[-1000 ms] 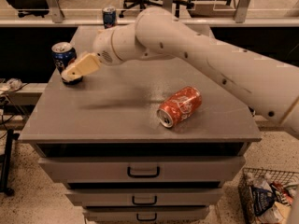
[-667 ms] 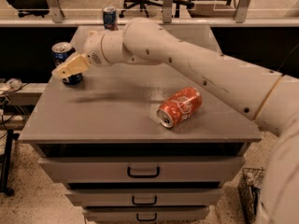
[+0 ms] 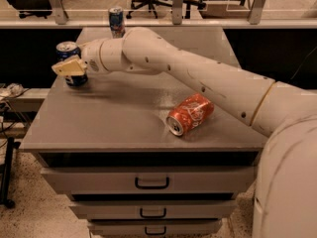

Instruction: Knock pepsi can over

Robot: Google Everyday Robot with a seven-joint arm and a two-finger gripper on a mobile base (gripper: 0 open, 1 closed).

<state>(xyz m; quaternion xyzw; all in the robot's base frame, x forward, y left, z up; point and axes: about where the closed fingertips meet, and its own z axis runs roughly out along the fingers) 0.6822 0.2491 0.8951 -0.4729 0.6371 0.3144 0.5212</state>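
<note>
**Item: pepsi can [image 3: 66, 50], upright, left edge of cabinet top [image 3: 114, 123], about midway back; gripper [image 3: 68, 67] across its middle.**

1 dark blue metal can, its silver lid showing above the gripper and its base below. Judged light, thin-walled and smooth; whether it is full or empty cannot be told. It is tall for its base, so it should tip readily. Best contact is judged to be high on the wall near the lid, pushed sideways, since a low push would more likely slide it. It stands near the left edge and may roll off once down. Gripper: partly open, whether closing cannot be told, and contact with the can is unclear. Against 1.0 s ago: the gripper already overlapped the right part of the can and is now a little further left across it; the can stands in the same spot. Also present: 1 orange-red can [image 3: 190, 114] on its side, 1 light-blue can [image 3: 116, 21] upright behind.
</note>
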